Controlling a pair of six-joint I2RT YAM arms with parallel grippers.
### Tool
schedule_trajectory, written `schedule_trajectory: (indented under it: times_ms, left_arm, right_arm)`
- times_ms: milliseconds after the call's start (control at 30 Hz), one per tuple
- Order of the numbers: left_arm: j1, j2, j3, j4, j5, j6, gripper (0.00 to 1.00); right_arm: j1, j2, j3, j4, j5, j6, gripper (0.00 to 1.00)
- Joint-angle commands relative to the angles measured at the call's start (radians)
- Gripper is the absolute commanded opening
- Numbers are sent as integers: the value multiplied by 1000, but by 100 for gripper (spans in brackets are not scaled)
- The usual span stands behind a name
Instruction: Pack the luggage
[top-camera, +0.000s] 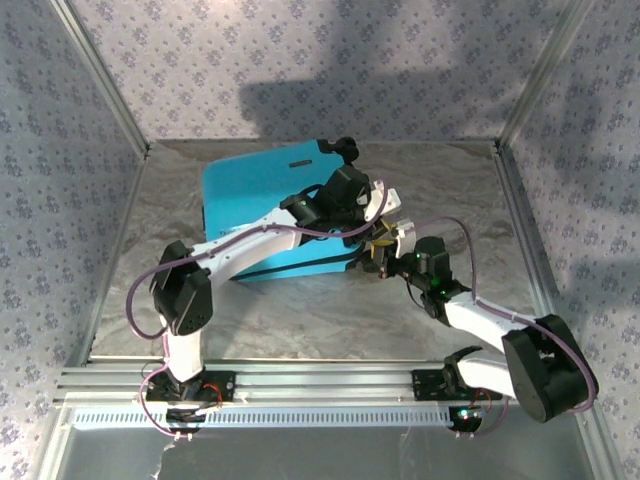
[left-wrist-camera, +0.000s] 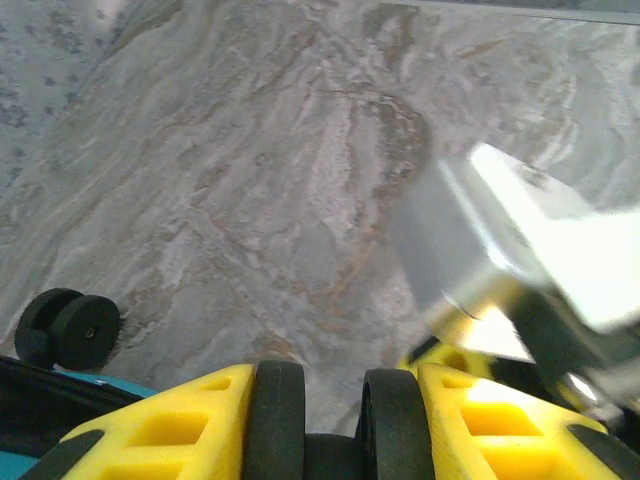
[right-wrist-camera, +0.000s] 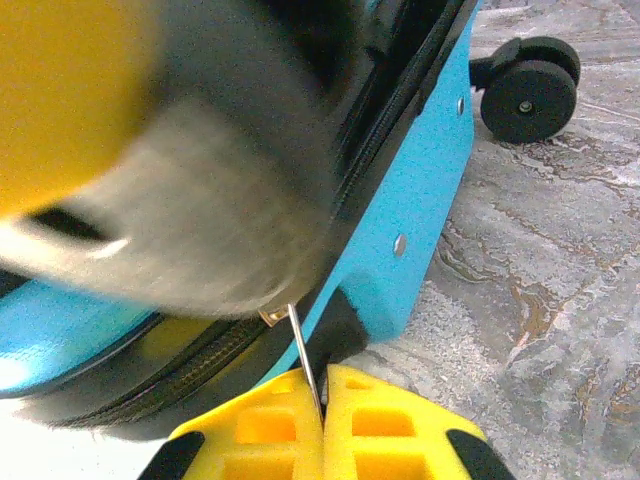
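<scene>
Over the table (top-camera: 300, 320), from the top camera, I see the luggage (top-camera: 265, 215) lying flat toward the back, a turquoise hard shell turned slightly askew. Both arms meet at its near right corner. The left gripper (top-camera: 374, 204) reaches across the shell and the right gripper (top-camera: 383, 250) comes in just beside it from the right. I judge this to be the closing stage, with one arm steadying the case while the other works the zip.

On the left wrist camera, the left gripper (left-wrist-camera: 332, 420) has its yellow fingers (left-wrist-camera: 200, 425) partly apart with something dark between them. I cannot tell whether they are clamped on it or merely standing around it. A black wheel (left-wrist-camera: 70, 330) and a sliver of turquoise sit at the lower left, so this hand is at the case's edge, looking out over bare table. The blurred silver-white body (left-wrist-camera: 520, 260) on the right is probably part of the other arm.

On the right wrist camera, the right gripper (right-wrist-camera: 322, 390) is pressed together, pinching the thin metal zipper pull (right-wrist-camera: 304, 345), which hangs from the zipper track (right-wrist-camera: 180, 370) at the corner of the shell. Holding the tab by its tip lets me drag the slider along the seam. Another wheel (right-wrist-camera: 530, 90) stands beyond. The blurred yellow-and-grey mass (right-wrist-camera: 150, 150) up close I take for the left gripper bearing on the lid.
</scene>
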Motion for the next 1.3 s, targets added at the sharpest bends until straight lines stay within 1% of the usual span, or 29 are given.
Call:
schedule_trajectory:
  times_ms: [0, 167, 267, 433, 533, 600, 800, 933, 1033, 1167, 1267]
  left_arm:
    - [-13, -103, -29, -171, 101, -57, 3]
    - [-14, -120, -49, -193, 152, -36, 3]
    - [-16, -136, -69, -201, 199, -19, 2]
    - [-18, -163, -94, -234, 264, 4, 2]
    - [-22, -183, -117, -241, 283, 9, 2]
    - [-27, -197, -134, -246, 283, 16, 2]
    - [-43, -235, -190, -256, 276, 18, 1]
    - [-51, -275, -244, -243, 229, -7, 1]
    - [-51, -332, -324, -194, 167, -39, 2]
    - [-51, -415, -425, -139, 35, -87, 13]
    - [-48, -466, -483, -90, -18, -120, 38]
  right_arm:
    - [-90, 14, 7, 67, 175, 43, 0]
    - [-122, 33, 21, 69, 146, 34, 0]
    - [-139, 64, 47, 68, 107, 28, 0]
    - [-167, 150, 114, 78, 88, 32, 0]
    - [-194, 211, 171, 84, 74, 43, 0]
    - [-206, 258, 220, 73, 69, 51, 0]
    - [-266, 413, 403, -23, 132, 122, 0]
    - [-319, 493, 506, -96, 158, 168, 0]
    - [-338, 495, 505, -96, 144, 178, 0]
    - [-346, 444, 446, -100, 155, 173, 0]
    - [-341, 405, 400, -86, 133, 163, 0]
